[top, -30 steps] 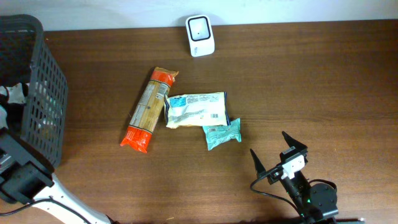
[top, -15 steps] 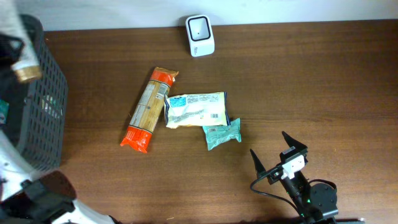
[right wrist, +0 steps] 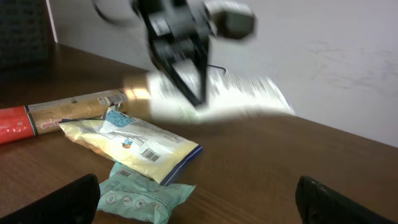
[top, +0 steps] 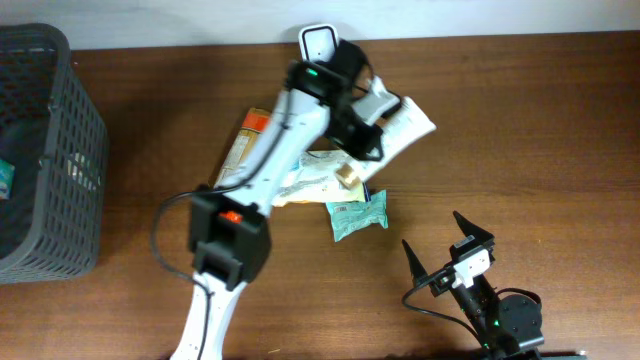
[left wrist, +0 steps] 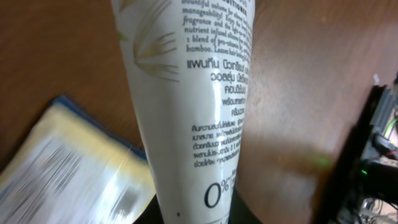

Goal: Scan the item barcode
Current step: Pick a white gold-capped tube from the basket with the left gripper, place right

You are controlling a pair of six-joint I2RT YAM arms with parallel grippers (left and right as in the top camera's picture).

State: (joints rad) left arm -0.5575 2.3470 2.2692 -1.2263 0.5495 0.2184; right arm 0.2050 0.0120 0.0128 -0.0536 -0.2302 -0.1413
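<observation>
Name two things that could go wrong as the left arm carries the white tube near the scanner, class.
1. The white tube sticks out far beyond the left gripper, so it could slip or swing, hiding its barcode from the scanner.
2. The tube's gold cap end hangs just above the yellow packet; dropping lower could knock it.

light: even, bright, soft shadows | glare: pale sheen on the table (left wrist: 298,106) and a white streak down the tube (left wrist: 186,93) in left wrist view | blur: arm (right wrist: 180,37) and tube smeared in right wrist view; yellow packet (left wrist: 68,168) out of focus | overhead: sharp except the blurred left arm and tube
</observation>
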